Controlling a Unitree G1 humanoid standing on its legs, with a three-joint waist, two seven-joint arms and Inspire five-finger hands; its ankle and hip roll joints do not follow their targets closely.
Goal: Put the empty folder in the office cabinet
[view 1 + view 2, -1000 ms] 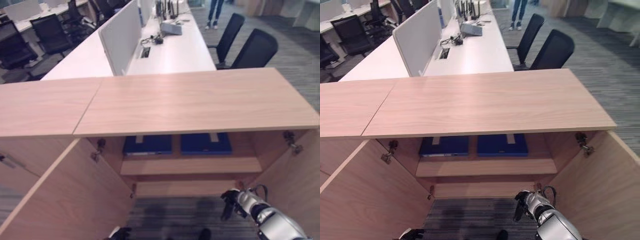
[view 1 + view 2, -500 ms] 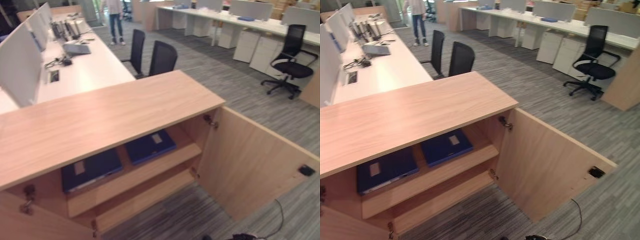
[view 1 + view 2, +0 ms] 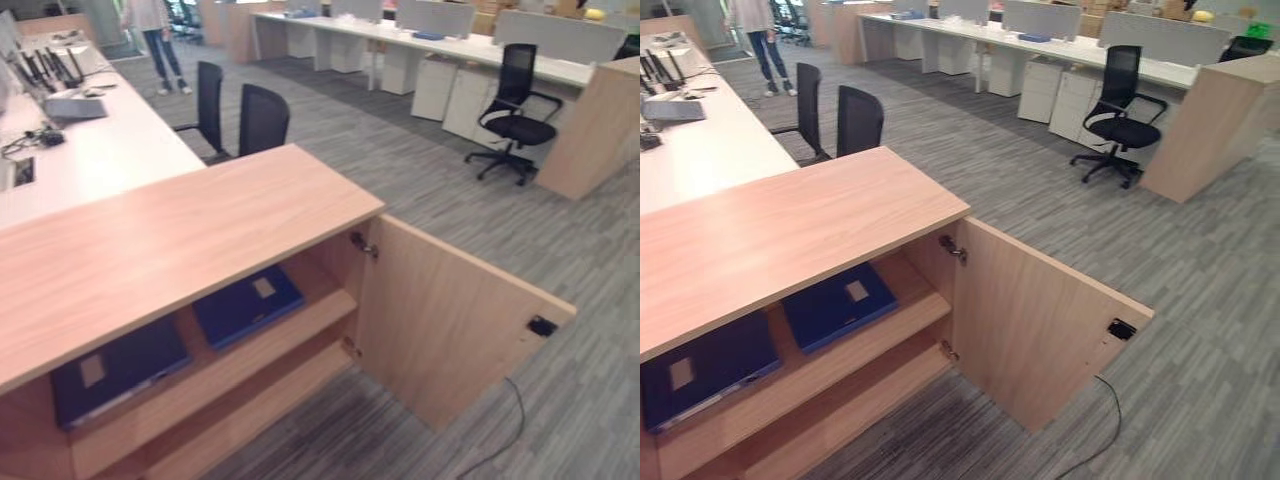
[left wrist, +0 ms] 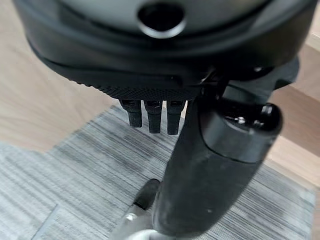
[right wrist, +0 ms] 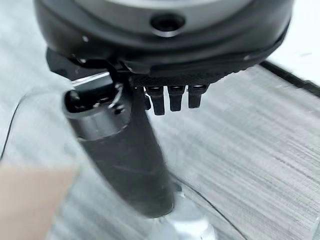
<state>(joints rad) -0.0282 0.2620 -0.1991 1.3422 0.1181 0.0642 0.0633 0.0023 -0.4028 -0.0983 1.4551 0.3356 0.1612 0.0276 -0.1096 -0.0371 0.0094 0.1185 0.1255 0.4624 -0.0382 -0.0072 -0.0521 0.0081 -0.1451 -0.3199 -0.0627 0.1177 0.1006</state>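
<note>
Both hands [image 4: 210, 150] [image 5: 125, 150] open, empty; 2 blue folders [image 3: 247, 304] same spot on cabinet [image 3: 180, 235] shelf, door open.

An open-plan office is shown. A low light-wood cabinet [image 3: 180, 235] with an open door [image 3: 450, 320] stands on grey striped carpet [image 3: 600, 280]. Long white desks [image 3: 95, 160] lie at 11 o'clock, with black swivel chairs [image 3: 262, 118] alongside; further white desks [image 3: 1060, 40] and a black wheeled chair [image 3: 1118, 115] are seen at 1 o'clock.
</note>
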